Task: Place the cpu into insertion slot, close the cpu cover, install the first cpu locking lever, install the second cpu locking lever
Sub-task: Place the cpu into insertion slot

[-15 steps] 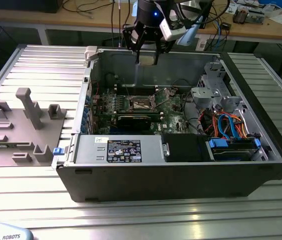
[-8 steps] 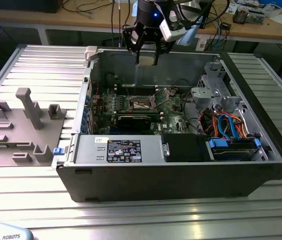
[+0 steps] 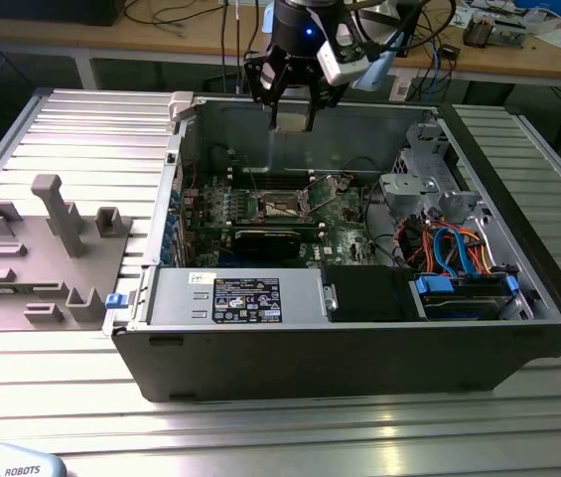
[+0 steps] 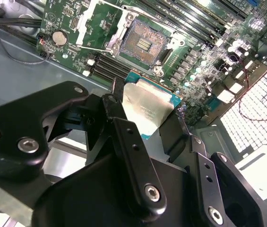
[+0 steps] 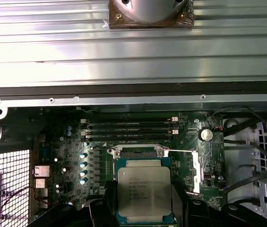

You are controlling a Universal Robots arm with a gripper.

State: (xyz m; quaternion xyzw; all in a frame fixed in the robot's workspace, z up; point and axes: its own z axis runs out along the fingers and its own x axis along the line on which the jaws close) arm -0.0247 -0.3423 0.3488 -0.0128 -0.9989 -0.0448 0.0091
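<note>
1. Gripper point(image 3: 293, 107) hangs over the far side of the open case point(image 3: 359, 348), above the board point(image 4: 190, 61). Fingers point(image 4: 124, 127) are clenched on the cpu point(image 5: 145, 194), pinching two opposite edges.
2. Cpu is off the board, in the air, flat side facing the first wrist camera. In the second wrist view it sits apart from the slot point(image 4: 142, 43), which is bare and shows its contact field. Not seated yet.
3. Cover point(image 4: 83, 35) looks swung open beside the slot, with green board showing through its opening. Nothing is closed or latched.
4. Look of the cpu: small square, dull silvery-grey metal top with faint print, and a thin green-blue edge of substrate showing round the metal.
5. Handling, my judgement:
   - Light and stiff, no flex to allow for.
   - The metal top is smooth, so an edge pinch could slip if the squeeze is weak.
   - The underside and the slot's contacts are the fragile parts. A tilted or skewed drop could bend pins.
6. Where to hold: by the side edges of the substrate, as now, with top and underside left free. I judge this grip level enough, but I cannot see how much edge each finger covers.
</note>
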